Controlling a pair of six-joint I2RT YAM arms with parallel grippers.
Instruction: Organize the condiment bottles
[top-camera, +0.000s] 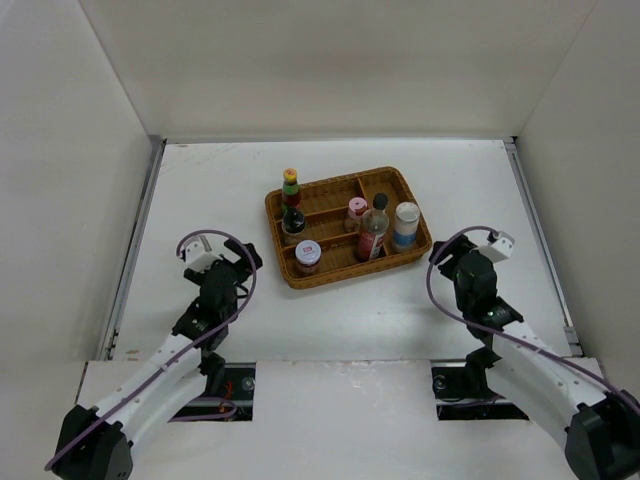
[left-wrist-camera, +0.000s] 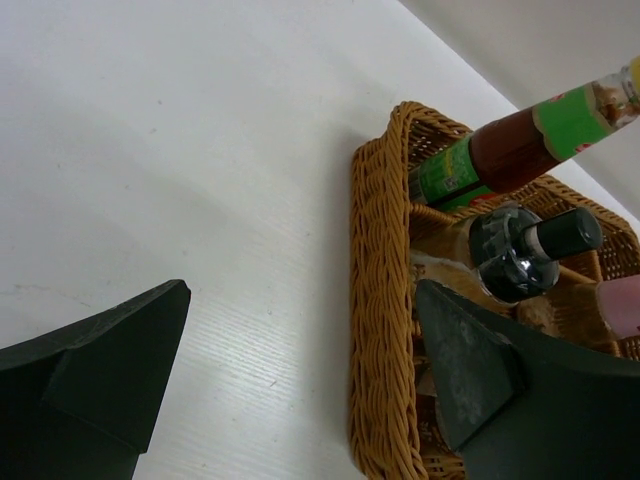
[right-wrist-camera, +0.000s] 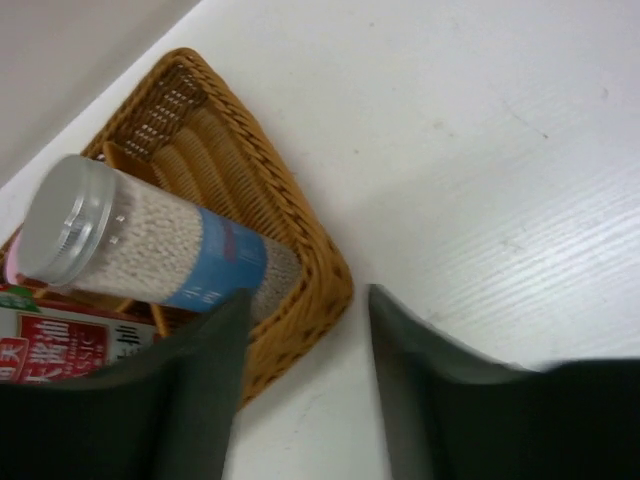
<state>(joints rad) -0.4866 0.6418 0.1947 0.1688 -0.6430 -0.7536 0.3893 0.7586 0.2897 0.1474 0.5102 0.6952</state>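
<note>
Tray: a brown woven wicker tray with inner dividers (top-camera: 330, 182) sits mid-table; every bottle already stands upright inside it, so little seems left to sort.

Left gripper (left-wrist-camera: 300, 300): off the tray's near-left corner, jaws spread wide, holding nothing.

Right gripper (right-wrist-camera: 305, 300): off the tray's right corner, jaws parted more narrowly, also empty.

Tall bottle: the clear, red-labelled, black-capped bottle (top-camera: 372, 232) stands in the tray's middle-right, close beside the shaker. It is likely glass – heavy, slick and easy to topple. Best held low on the labelled body.

Yellow-capped bottle: a slim bottle of red-brown sauce with green labels (top-camera: 290, 187) stands at the tray's far-left corner. It is probably top-heavy, so take it around the body, not the neck.

Shaker: the white, blue-labelled cylinder with a grey cap (top-camera: 406, 226) stands at the tray's right end. It looks like light plastic filled with granules and is stiff enough to pinch mid-body.

Squat dark bottle: a black-capped one (top-camera: 293, 224) on the tray's left side, just nearer than the yellow-capped bottle. Its glossy shoulders look slippery – grip beneath them.

Pink-lidded jar (top-camera: 356, 212): at the tray's centre, small and light; pinch across the lid.

Red-and-white-lidded jar (top-camera: 307, 256): at the tray's near-left corner, short and stable; grasp it across the lid from above.
</note>
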